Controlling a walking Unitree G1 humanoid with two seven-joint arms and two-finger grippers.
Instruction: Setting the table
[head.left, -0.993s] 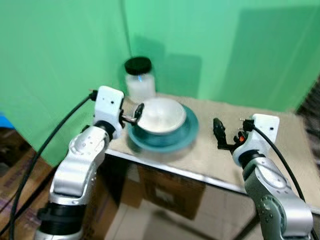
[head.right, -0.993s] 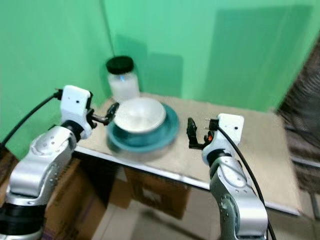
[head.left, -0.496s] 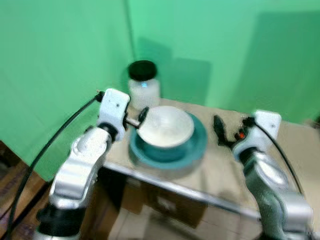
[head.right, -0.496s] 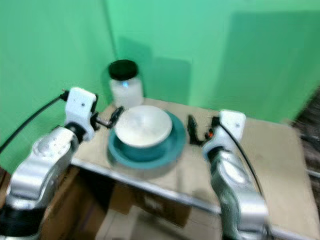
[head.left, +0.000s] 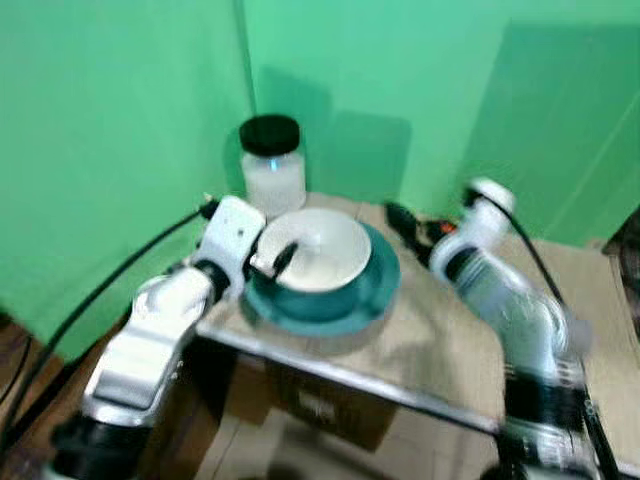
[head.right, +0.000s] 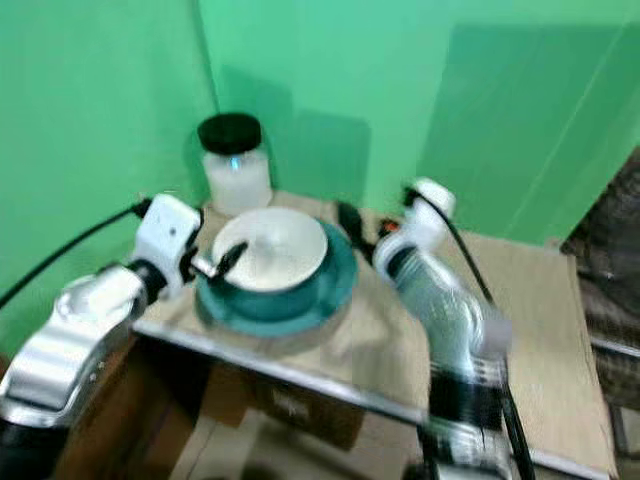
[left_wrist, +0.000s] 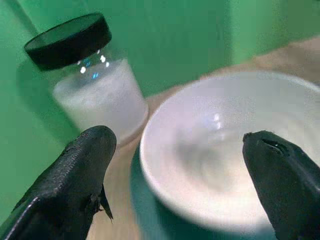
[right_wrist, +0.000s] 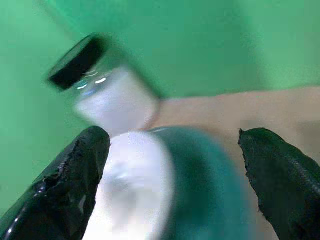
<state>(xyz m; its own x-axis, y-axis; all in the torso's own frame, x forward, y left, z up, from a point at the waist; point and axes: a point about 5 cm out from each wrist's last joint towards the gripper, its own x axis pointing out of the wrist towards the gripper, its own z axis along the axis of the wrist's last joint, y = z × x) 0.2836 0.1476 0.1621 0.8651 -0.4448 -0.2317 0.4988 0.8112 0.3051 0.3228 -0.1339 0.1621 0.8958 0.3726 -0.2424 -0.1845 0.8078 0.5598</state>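
A white bowl (head.left: 318, 248) sits in a teal plate (head.left: 345, 308) at the left end of a beige table (head.left: 440, 340). Behind them stands a glass jar (head.left: 272, 165) of white contents with a black lid. My left gripper (head.left: 277, 260) is at the bowl's near-left rim, open; in the left wrist view its fingers (left_wrist: 80, 175) stand wide apart with the bowl (left_wrist: 225, 150) ahead of them. My right gripper (head.left: 404, 220) hovers by the plate's far right edge, open, looking at the jar (right_wrist: 112, 95), the bowl (right_wrist: 132, 195) and the plate (right_wrist: 210, 195). The picture is blurred.
A green backdrop (head.left: 120, 120) closes off the back and left. A cardboard box (head.left: 320, 410) lies under the table. The table's front edge (head.left: 360, 375) runs close to my body. The right half of the tabletop (head.left: 590, 300) is bare cloth.
My right arm has swung left and forward, from the table's middle to the plate's far right edge. The left gripper has come in over the bowl's rim. The camera has shifted.
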